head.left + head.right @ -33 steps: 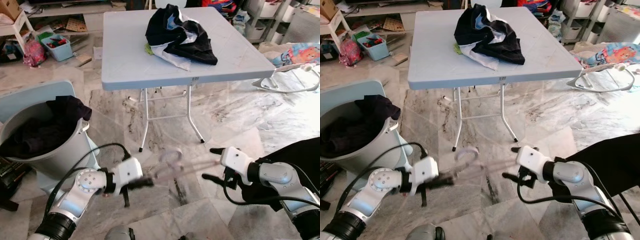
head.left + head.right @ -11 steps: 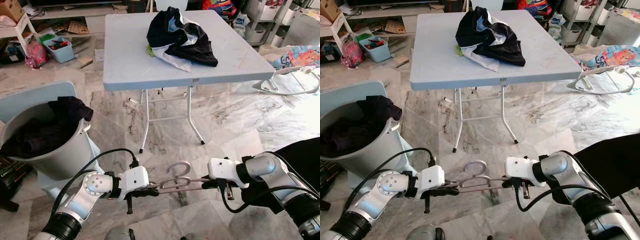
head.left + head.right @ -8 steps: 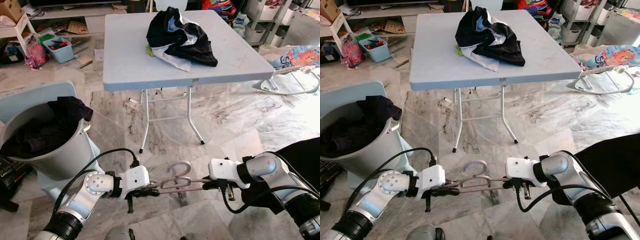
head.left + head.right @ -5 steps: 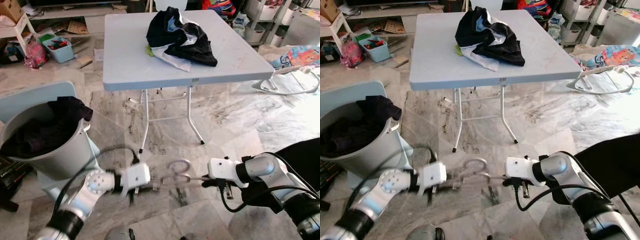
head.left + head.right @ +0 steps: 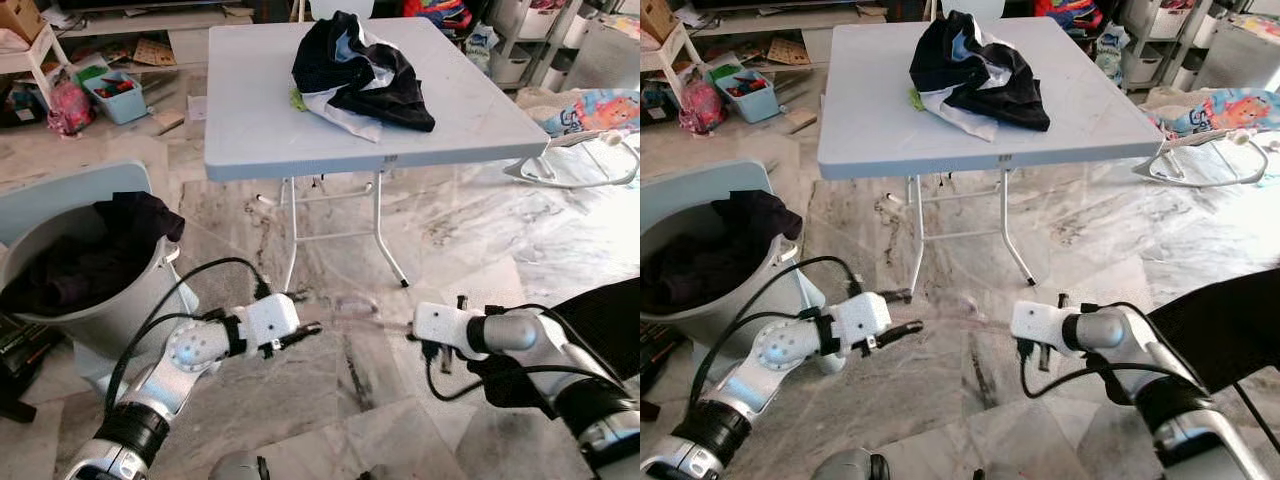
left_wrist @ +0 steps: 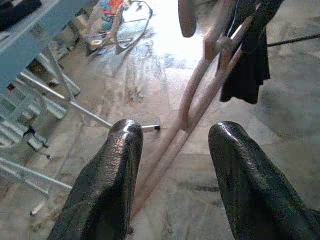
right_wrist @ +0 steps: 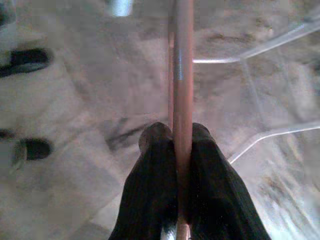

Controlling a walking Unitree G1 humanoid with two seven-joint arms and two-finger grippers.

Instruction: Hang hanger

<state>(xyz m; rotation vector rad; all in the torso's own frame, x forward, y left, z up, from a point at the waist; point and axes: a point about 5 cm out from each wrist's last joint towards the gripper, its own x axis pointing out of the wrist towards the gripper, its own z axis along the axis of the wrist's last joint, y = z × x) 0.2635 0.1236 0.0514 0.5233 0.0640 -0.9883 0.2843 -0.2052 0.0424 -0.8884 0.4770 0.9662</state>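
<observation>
**Hanger held low over the floor, in front of the table**

Hanger (image 7: 182, 75): thin pale-pink rod, smooth; blurred in the head views, w/ its hook faint at (image 5: 352, 304). It sits low between the two grippers, above the marble floor (image 5: 470, 230), just in front of the table legs.

Right gripper (image 7: 176, 145): fingers closed tight on the hanger's bar, rod running straight out btwn the ribbed black pads. In the head view its white housing (image 5: 440, 325) is right of the hanger.

Left gripper (image 6: 172, 145): fingers spread wide, nothing gripped; the hanger's double rod passes through the gap near the left finger, contact can't be told. In the head view it's at (image 5: 300, 331), pointing toward the hanger.

Room: open floor btwn the grippers and ahead to the table. Folding table (image 5: 260, 120), flat pale-blue top, thin white metal legs; near edge is just beyond the hanger. Crumpled dark and white clothes (image 5: 362, 70) on top. Left: round grey basket (image 5: 140, 300) w/ dark laundry, close to the left arm. Right: black cloth (image 5: 600, 310) at the right arm. Floor is glossy grey-veined marble.
</observation>
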